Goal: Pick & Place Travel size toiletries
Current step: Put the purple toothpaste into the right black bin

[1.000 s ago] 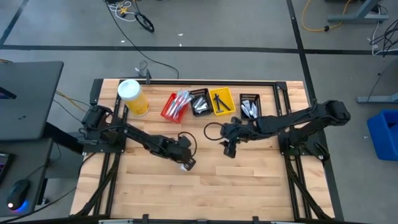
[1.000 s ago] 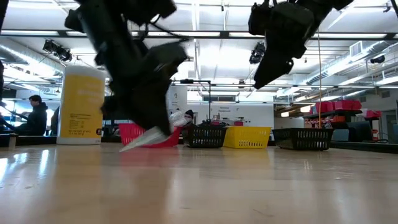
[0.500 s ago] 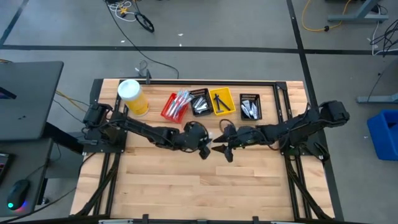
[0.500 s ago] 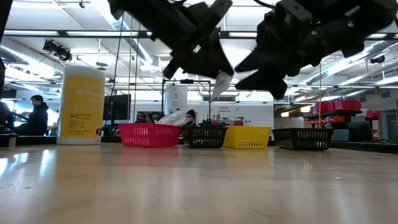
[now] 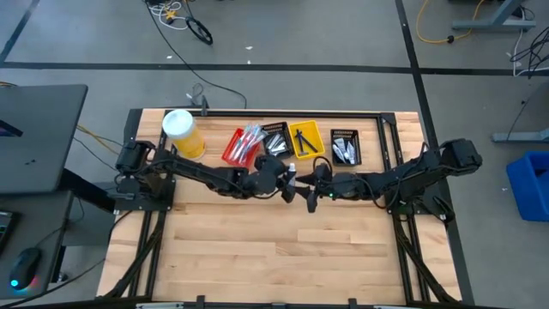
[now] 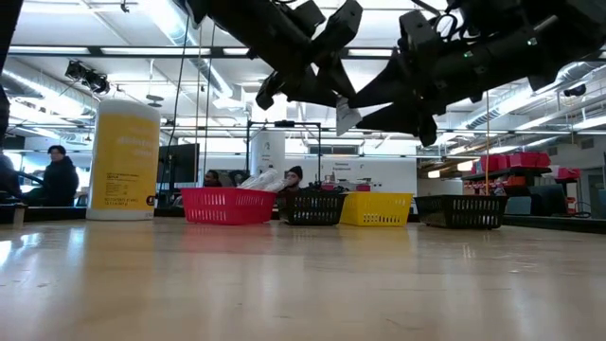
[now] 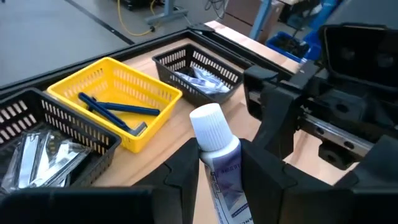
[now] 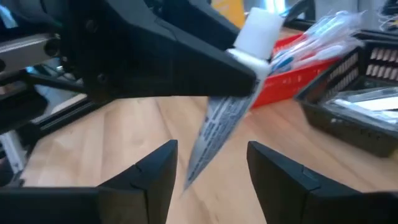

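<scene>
A small white-capped tube (image 7: 219, 158), one of the travel size toiletries, is held in the air by my left gripper (image 5: 287, 182), which is shut on it above the table's middle. It shows white in the low view (image 6: 347, 116). My right gripper (image 5: 307, 192) faces the left one from the right, open. Its two fingers (image 8: 155, 171) stand on either side of the tube's flat tail (image 8: 208, 140) without visibly touching it. Far behind stand a red bin (image 5: 241, 146) with toothbrushes, a yellow bin (image 5: 306, 139) with dark blue razors, and two black bins (image 5: 276, 142) (image 5: 345, 148). My left gripper pinches the tube's body just under the cap (image 7: 214, 163) between its two fingers (image 7: 181, 171). It comes in nearly level from the table's left. The tube is lifted clear and tilted: the white cap (image 7: 208, 121) sticks out past the fingertips and the flat tail slants downward.
A big yellow canister with a white lid (image 5: 183, 133) stands at the far left. The row of bins lines the far edge. Bare wooden tabletop (image 5: 283, 249) stretches across the near half, below and in front of both arms.
My left gripper has risen off the table with the tube and gone toward the far edge and the right, tipping from pointing down to almost level. The tube is now lifted clear. My right gripper has tipped to near level, facing the tube.
</scene>
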Motion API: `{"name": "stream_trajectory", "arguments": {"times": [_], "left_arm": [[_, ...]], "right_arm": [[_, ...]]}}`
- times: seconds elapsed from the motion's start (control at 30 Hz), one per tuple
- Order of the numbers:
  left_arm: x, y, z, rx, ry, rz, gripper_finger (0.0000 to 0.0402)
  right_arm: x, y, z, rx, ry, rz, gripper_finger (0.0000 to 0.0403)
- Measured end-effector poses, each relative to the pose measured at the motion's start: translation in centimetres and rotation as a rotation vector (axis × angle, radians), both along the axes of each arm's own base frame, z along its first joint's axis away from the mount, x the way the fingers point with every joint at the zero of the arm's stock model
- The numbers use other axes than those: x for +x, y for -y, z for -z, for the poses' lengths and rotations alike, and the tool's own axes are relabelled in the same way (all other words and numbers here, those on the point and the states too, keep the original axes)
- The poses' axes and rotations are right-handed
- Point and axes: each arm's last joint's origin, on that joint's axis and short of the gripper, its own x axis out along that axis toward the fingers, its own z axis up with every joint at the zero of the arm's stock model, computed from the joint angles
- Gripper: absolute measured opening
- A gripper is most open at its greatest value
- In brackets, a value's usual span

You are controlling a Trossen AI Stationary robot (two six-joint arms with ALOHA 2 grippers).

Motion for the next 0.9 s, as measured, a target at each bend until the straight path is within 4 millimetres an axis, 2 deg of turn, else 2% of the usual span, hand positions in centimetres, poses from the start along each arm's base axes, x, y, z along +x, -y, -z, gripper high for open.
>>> {"name": "stream_trajectory", "arguments": {"times": [0.1, 0.33, 0.5, 0.8, 0.9], "left_arm": [[0.0, -0.3, -0.1, -0.001, 0.015, -0.024, 0.0112], [0.4, -0.6, -1.0, 0.029, 0.092, -0.027, 0.0112], [0.4, -0.7, -1.0, 0.06, 0.087, -0.047, 0.0112], [0.4, -0.8, -1.0, 0.061, 0.091, -0.069, 0.0112], [0.4, -0.8, -1.0, 0.063, 0.088, -0.071, 0.0112]], "right_arm": [[0.0, 0.3, 0.0, -0.005, -0.001, 0.012, 0.0199], [0.1, 0.9, 0.0, -0.009, -0.002, 0.035, 0.0159], [0.1, 1.4, 0.0, -0.011, -0.002, 0.052, 0.0138], [0.1, 1.5, -0.1, -0.018, 0.0, 0.056, 0.0058], [0.1, 1.5, -0.1, -0.029, -0.002, 0.055, 0.0042]]}}
